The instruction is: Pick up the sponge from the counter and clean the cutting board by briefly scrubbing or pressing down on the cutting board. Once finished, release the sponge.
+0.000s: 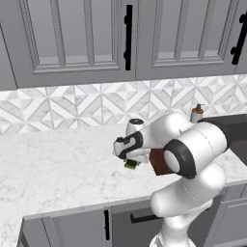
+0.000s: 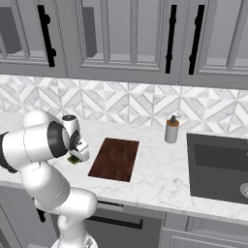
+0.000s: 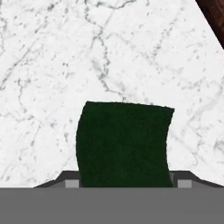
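- Under and all around the gripper (image 1: pixel 129 161) spreads the counter (image 1: pixel 58 164), white marble with grey veins, reaching to the tiled backsplash (image 2: pixel 126 101) behind it.
- Well off to the gripper's right in the right base view, a dark sink (image 2: pixel 218 167) is set into the counter, with a soap dispenser (image 2: pixel 171 130) standing near its back corner.
- Just beside the gripper, on its right in the right base view, the cutting board (image 2: pixel 115 159) lies flat on the counter; in the hand view only a dark corner of it (image 3: pixel 214 17) shows at the upper right, apart from the sponge.
- Between the gripper's fingertips (image 3: pixel 72 183) sits the sponge (image 3: pixel 124 144), its dark green face up in the hand view and bowed at the sides, a tip at each lower corner. The jaws are narrowed onto it and appear to pinch it.
- From the base views the sponge (image 2: pixel 74 159) peeks out green beneath the hand, low at the counter, left of the board.
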